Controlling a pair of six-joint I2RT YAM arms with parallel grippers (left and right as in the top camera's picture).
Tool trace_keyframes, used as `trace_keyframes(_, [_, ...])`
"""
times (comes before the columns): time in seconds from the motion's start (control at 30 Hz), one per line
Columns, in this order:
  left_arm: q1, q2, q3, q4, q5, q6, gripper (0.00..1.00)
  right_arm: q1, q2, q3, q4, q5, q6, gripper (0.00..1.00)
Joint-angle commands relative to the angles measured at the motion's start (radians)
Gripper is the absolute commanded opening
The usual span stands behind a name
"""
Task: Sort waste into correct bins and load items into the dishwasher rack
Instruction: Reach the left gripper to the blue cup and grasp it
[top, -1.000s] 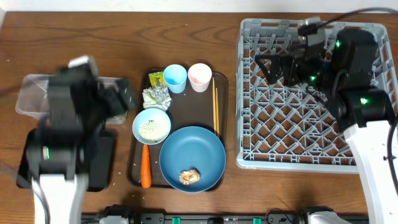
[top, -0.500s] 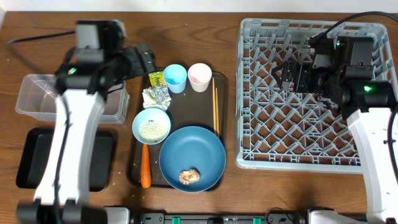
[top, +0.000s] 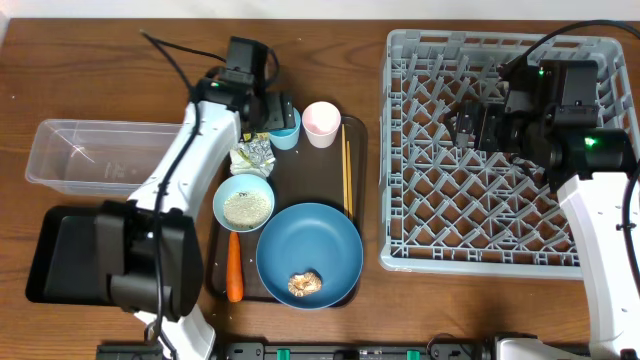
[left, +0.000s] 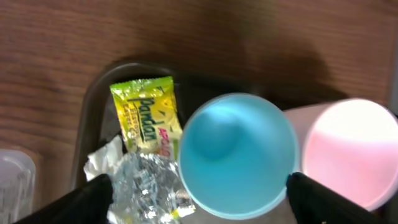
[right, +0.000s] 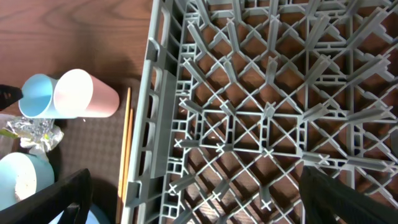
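Observation:
My left gripper (top: 272, 118) is open and hovers over the light blue cup (top: 287, 131) at the far end of the brown serving tray. In the left wrist view the cup (left: 236, 152) lies between my spread fingers (left: 199, 211), untouched. The pink cup (top: 321, 122) stands to its right. The green-yellow packet (left: 146, 115) and the crumpled wrapper (top: 251, 155) lie to its left. The bowl (top: 243, 203) holds rice. The blue plate (top: 310, 250) carries a brown lump (top: 305, 284). The carrot (top: 234, 268) and the chopsticks (top: 347, 170) lie on the tray. My right gripper (top: 470, 122) is open and empty above the grey rack (top: 480, 255).
The clear tub (top: 95, 158) stands at the left with the black tray (top: 65, 255) in front of it. The brown serving tray (top: 215, 275) sits between the bins and the rack. The right wrist view shows the rack's left wall (right: 155, 124) beside the chopsticks (right: 126, 149).
My left arm has swung from over the bins up and right to the cups at the tray's far end. My right gripper has shifted slightly right over the rack.

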Motion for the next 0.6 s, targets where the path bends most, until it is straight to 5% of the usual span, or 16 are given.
trace_keyframes(0.0, [0.006,0.030,0.017,0.013,-0.062,0.016,0.80,0.003,-0.001,0.018,-0.004,0.010,0.014,0.99])
trace_keyframes(0.1, [0.006,0.061,0.016,0.010,-0.063,0.015,0.57,0.002,-0.001,0.018,-0.004,0.010,0.014,0.99])
trace_keyframes(0.3, [0.007,0.133,0.016,0.022,-0.051,-0.007,0.50,0.002,-0.001,0.018,-0.005,0.010,0.014,0.98])
trace_keyframes(0.47, [0.007,0.137,0.017,0.051,-0.029,-0.007,0.06,0.002,-0.001,0.018,-0.005,0.009,0.014,0.95])
trace_keyframes(0.57, [0.008,0.114,0.020,0.055,-0.029,-0.007,0.06,0.002,-0.001,0.018,-0.006,0.009,0.014,0.93])
